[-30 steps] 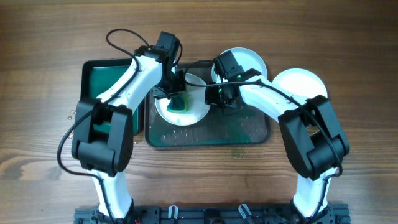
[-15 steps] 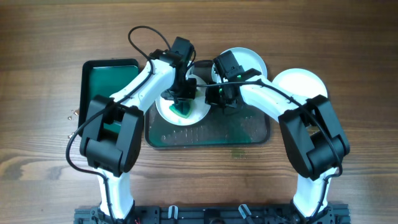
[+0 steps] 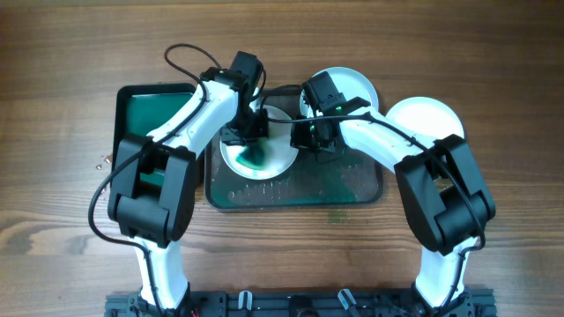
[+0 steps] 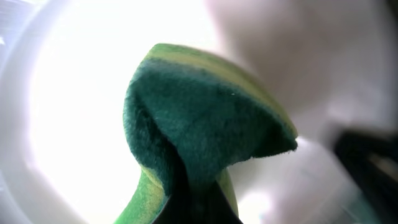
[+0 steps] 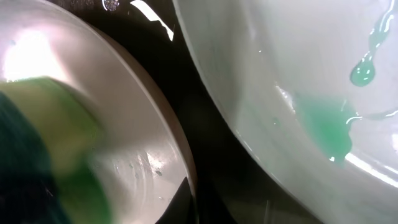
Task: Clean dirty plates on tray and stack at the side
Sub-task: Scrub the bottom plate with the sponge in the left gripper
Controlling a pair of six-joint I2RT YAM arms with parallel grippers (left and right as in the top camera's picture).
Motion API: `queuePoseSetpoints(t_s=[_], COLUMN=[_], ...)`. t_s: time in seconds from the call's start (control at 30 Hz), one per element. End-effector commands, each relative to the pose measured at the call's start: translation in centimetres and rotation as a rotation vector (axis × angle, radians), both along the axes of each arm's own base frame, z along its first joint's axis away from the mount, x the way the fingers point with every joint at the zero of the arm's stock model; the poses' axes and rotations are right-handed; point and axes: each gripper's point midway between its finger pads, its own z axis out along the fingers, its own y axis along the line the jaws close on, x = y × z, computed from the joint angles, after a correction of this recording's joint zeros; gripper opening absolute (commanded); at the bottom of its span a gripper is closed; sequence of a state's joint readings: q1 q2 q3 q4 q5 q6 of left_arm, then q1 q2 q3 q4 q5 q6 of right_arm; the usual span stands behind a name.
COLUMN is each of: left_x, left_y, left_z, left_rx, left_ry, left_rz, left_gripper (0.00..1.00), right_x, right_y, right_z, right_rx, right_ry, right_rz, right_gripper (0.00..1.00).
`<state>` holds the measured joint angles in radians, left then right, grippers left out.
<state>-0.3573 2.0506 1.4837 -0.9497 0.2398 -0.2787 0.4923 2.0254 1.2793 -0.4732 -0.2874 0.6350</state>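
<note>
One white round shallow plate [image 3: 280, 158] sits on the left half of the dark grey-green rectangular tray [image 3: 344, 187], directly under the left gripper [image 3: 249, 139], which is clamped on a folded green-and-yellow sponge [image 4: 199, 124] pressed into it. Right gripper [image 3: 310, 134] is at the plate's right rim, jaws hidden, can't tell. Another white plate [image 3: 425, 116] lies off-tray to the right, so the right arm looks nearer for stacking.

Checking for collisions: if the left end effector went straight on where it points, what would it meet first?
Probably the white plate, just beyond the sponge the left end effector holds; the gap between them is unclear.
</note>
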Motion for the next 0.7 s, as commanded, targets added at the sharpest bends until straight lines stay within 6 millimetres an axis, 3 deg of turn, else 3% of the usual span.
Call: queuePoseSetpoints(t_s=[0.0, 0.1, 0.23, 0.33, 0.43, 0.57, 0.67], left_x=[-0.6, 2.6, 6.5, 7.2, 4.3, -1.5, -3.7], left_y=[-3.4, 0.0, 5.0, 7.4, 7.0, 5.9, 2.0], left_z=[0.4, -0.7, -0.4, 0.2, -0.6, -1.0, -0.7], left_rx=[-0.183, 0.039, 0.308, 0.433, 0.414, 0.348, 0.101], left_ry=[0.017, -0.107, -0.288, -0.344, -0.212, 0.044, 0.139], left_rz=[-0.103, 0.022, 0.184, 0.267, 0.238, 0.129, -0.074], left_gripper=[0.04, 0.04, 0.04, 0.04, 0.04, 0.04, 0.04], right_x=[0.2, 0.2, 0.2, 0.2, 0.3, 0.3, 0.4], right_y=[0.6, 0.6, 0.6, 0.6, 0.6, 0.6, 0.7], right_z=[0.0, 0.0, 0.0, 0.0, 0.0, 0.1, 0.1], right_rx=[0.024, 0.025, 0.025, 0.025, 0.023, 0.024, 0.029], right_ry=[0.006, 0.005, 0.004, 0.003, 0.001, -0.001, -0.002], right_rz=[0.008, 0.013, 0.014, 0.014, 0.013, 0.013, 0.012], right_gripper=[0.04, 0.04, 0.04, 0.04, 0.04, 0.04, 0.04])
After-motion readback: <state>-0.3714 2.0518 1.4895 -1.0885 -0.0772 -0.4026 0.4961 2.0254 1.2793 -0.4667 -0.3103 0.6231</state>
